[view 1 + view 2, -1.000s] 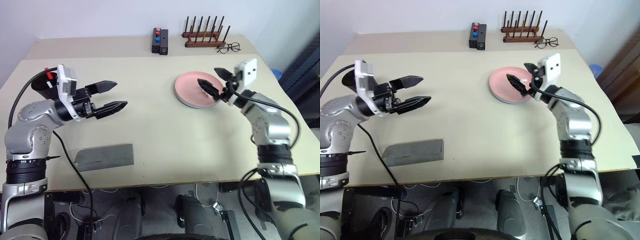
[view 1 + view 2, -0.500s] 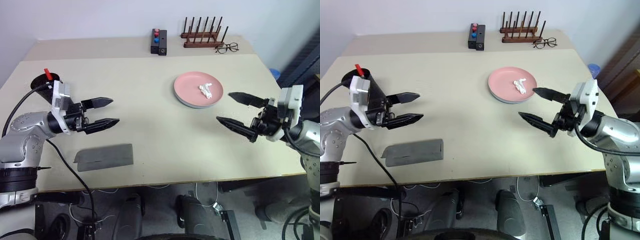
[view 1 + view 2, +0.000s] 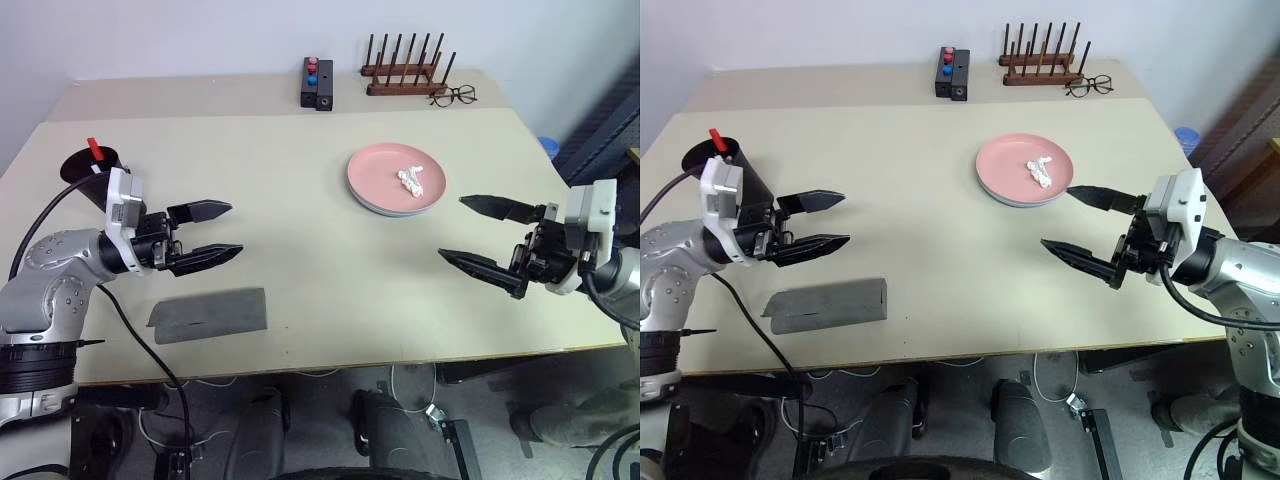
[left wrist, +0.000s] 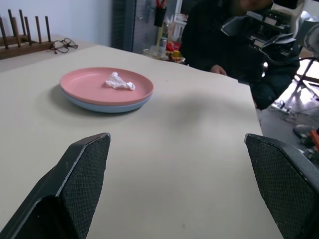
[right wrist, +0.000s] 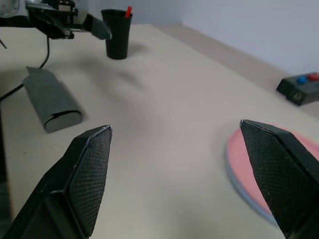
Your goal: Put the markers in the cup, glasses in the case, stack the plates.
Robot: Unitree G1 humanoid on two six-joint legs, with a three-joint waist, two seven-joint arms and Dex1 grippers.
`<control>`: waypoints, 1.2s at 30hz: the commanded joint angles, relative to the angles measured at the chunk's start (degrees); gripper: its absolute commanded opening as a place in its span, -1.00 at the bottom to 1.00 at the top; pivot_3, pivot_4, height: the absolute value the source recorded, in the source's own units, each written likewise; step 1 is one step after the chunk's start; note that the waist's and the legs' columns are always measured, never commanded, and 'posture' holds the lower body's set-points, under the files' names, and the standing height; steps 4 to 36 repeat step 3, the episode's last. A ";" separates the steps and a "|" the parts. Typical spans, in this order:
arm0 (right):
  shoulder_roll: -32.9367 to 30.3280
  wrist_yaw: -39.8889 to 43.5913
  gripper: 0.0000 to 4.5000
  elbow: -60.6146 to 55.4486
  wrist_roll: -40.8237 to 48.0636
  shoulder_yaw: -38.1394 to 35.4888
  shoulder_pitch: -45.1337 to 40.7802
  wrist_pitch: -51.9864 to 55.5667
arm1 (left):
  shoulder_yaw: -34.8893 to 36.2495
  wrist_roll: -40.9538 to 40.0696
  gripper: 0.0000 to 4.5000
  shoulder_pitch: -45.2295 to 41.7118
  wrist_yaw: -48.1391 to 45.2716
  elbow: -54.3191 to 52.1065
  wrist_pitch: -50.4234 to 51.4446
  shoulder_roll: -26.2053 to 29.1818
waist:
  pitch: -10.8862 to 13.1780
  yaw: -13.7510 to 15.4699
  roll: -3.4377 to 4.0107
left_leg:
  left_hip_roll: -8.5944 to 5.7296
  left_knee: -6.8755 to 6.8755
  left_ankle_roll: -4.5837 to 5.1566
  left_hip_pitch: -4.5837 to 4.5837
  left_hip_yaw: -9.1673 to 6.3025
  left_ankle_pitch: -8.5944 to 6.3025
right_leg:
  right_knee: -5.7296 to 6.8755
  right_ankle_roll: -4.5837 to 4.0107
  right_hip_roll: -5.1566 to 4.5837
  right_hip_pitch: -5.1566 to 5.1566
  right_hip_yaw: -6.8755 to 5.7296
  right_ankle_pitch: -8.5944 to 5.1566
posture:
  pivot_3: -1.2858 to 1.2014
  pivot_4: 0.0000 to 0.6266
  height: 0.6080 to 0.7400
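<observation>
Case: your grey felt case [image 3: 208, 314] lies near the desk's front edge, toward the left corner. From the right wrist view its flap looks folded over, and the glasses are still on the desk by the rack, so they're not inside yet.

Left gripper: your left gripper [image 3: 218, 232] hovers just behind the case, fingers spread wide, holding nothing.

Right gripper: your right gripper [image 3: 487, 235] hangs over the right side of the desk, also wide open and empty, near the plates but apart from them.

Cup: the dark cup [image 3: 88, 168] stands by the left edge, behind the left gripper, with a red-capped marker [image 3: 96, 148] poking out of it. No loose markers on the desk, so that part looks done.

Plates: the pink plate [image 3: 375, 183] sits on the light blue plate [image 4: 94, 105], right of centre. Stacked, so done. There's a crumpled white scrap [image 3: 411, 180] on top; what it is, no idea.

Back edge: black button box [image 3: 319, 83], wooden rack [image 3: 404, 70] and wire-framed spectacles [image 3: 456, 96], only the spectacles your job.

Verdict: doesn't look finished to me, the glasses still have to go in the case.
</observation>
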 commanded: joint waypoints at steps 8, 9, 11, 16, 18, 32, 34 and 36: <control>1.10 -1.85 0.86 0.76 -1.00 2.17 -3.72 -2.03 | 2.52 -2.46 1.00 -1.47 2.36 -1.23 2.70 1.20 | 0.00 0.02 0.00 | 0.00 0.00 0.00 -0.01 0.00 0.00 | 0.00 0.00 0.00 0.00 0.00 0.00 | 0.03 -0.52 1.00; 1.10 -1.85 0.86 0.76 -1.00 2.17 -3.72 -2.03 | 2.52 -2.46 1.00 -1.47 2.36 -1.23 2.70 1.20 | 0.00 0.02 0.00 | 0.00 0.00 0.00 -0.01 0.00 0.00 | 0.00 0.00 0.00 0.00 0.00 0.00 | 0.03 -0.52 1.00; 1.10 -1.85 0.86 0.76 -1.00 2.17 -3.72 -2.03 | 2.52 -2.46 1.00 -1.47 2.36 -1.23 2.70 1.20 | 0.00 0.02 0.00 | 0.00 0.00 0.00 -0.01 0.00 0.00 | 0.00 0.00 0.00 0.00 0.00 0.00 | 0.03 -0.52 1.00; 1.10 -1.85 0.86 0.76 -1.00 2.17 -3.72 -2.03 | 2.52 -2.46 1.00 -1.47 2.36 -1.23 2.70 1.20 | 0.00 0.02 0.00 | 0.00 0.00 0.00 -0.01 0.00 0.00 | 0.00 0.00 0.00 0.00 0.00 0.00 | 0.03 -0.52 1.00; 1.10 -1.85 0.86 0.76 -1.00 2.17 -3.72 -2.03 | 2.52 -2.46 1.00 -1.47 2.36 -1.23 2.70 1.20 | 0.00 0.02 0.00 | 0.00 0.00 0.00 -0.01 0.00 0.00 | 0.00 0.00 0.00 0.00 0.00 0.00 | 0.03 -0.52 1.00; 1.10 -1.85 0.86 0.76 -1.00 2.17 -3.72 -2.03 | 2.52 -2.46 1.00 -1.47 2.36 -1.23 2.70 1.20 | 0.00 0.02 0.00 | 0.00 0.00 0.00 -0.01 0.00 0.00 | 0.00 0.00 0.00 0.00 0.00 0.00 | 0.03 -0.52 1.00; 1.10 -1.85 0.86 0.76 -1.00 2.17 -3.72 -2.03 | 2.52 -2.46 1.00 -1.47 2.36 -1.23 2.70 1.20 | 0.00 0.02 0.00 | 0.00 0.00 0.00 -0.01 0.00 0.00 | 0.00 0.00 0.00 0.00 0.00 0.00 | 0.03 -0.52 1.00; 1.10 -1.85 0.86 0.76 -1.00 2.17 -3.72 -2.03 | 2.52 -2.46 1.00 -1.47 2.36 -1.23 2.70 1.20 | 0.00 0.02 0.00 | 0.00 0.00 0.00 -0.01 0.00 0.00 | 0.00 0.00 0.00 0.00 0.00 0.00 | 0.03 -0.52 1.00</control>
